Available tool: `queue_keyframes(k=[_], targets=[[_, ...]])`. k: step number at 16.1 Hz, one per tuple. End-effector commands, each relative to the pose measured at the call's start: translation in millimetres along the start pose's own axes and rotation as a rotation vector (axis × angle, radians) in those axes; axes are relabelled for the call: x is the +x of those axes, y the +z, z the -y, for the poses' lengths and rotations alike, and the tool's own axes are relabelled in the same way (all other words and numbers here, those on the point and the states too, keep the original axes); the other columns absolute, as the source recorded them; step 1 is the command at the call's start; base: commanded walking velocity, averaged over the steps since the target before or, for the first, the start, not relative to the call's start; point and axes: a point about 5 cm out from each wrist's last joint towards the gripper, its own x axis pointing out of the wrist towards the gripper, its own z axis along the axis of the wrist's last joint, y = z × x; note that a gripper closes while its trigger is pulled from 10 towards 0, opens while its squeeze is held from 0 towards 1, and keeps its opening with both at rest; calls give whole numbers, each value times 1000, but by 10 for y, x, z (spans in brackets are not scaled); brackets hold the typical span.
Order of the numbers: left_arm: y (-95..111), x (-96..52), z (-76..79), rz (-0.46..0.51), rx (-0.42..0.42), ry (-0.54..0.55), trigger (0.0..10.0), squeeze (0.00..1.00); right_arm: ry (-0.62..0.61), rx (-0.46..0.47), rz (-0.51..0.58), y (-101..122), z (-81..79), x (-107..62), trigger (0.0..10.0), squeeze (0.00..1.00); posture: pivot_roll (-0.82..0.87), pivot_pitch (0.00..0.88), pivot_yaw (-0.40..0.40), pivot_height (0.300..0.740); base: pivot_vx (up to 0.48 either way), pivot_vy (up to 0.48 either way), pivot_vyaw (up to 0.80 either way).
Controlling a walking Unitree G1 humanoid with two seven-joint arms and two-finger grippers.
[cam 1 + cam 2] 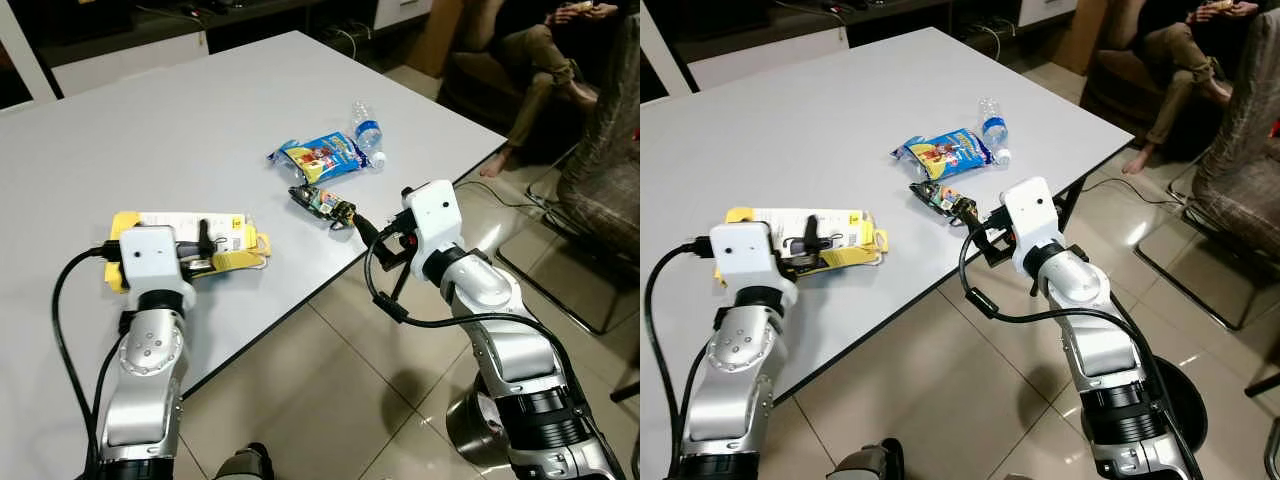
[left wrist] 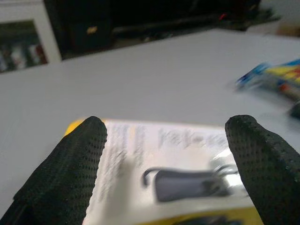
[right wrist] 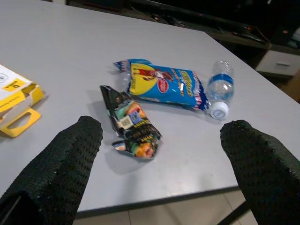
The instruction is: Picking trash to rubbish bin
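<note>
On the white table point(image 1: 150, 130) lie a blue snack bag point(image 1: 320, 157), a crumpled dark wrapper point(image 1: 322, 203) and a small clear water bottle point(image 1: 367, 132), all near the right edge. A yellow and white blister pack point(image 1: 175, 232) lies at the near left. My left gripper point(image 2: 166, 131) hovers open just over that pack, its fingers point(image 2: 75, 164) on either side of it. My right gripper point(image 3: 164, 129) is open at the table's edge, just short of the dark wrapper point(image 3: 131, 124), with nothing between its fingers.
A person point(image 1: 540, 60) sits at the far right beside a chair point(image 1: 600, 180) with a metal frame. Tiled floor point(image 1: 330, 380) runs along the table's near edge. A low cabinet point(image 1: 120, 55) stands behind the table.
</note>
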Motion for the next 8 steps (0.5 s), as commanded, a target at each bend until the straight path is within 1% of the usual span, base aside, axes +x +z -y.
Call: queue_keyframes(k=[1, 2, 3, 5, 7, 8], targets=[[-11, 25, -19, -28, 5, 30, 10000, 0, -23, 11, 0, -7, 80, -17, 10000, 0, -115, 120, -19, 740, 0, 0, 0], [-46, 30, -14, -42, 9, 27, 10000, 0, -28, 12, -1, -11, 92, -18, 10000, 0, -115, 120, -19, 740, 0, 0, 0], [-198, 37, -1, -112, 24, 23, 10000, 0, -36, 11, -5, -21, 105, -32, 10000, 0, -123, 129, -15, 740, 0, 0, 0], [-225, 54, -10, -125, 19, 43, 10000, 0, -34, 12, -7, -27, 97, -50, 10000, 0, -126, 133, -17, 740, 0, 0, 0], [-257, 109, -72, -147, -1, 116, 10000, 0, -21, 10, -16, -39, 86, -70, 10000, 0, -130, 137, -24, 740, 0, 0, 0], [-263, 130, -125, -143, 6, 152, 10000, 0, -16, 9, -17, -37, 82, -70, 10000, 0, -134, 141, -30, 740, 0, 0, 0]])
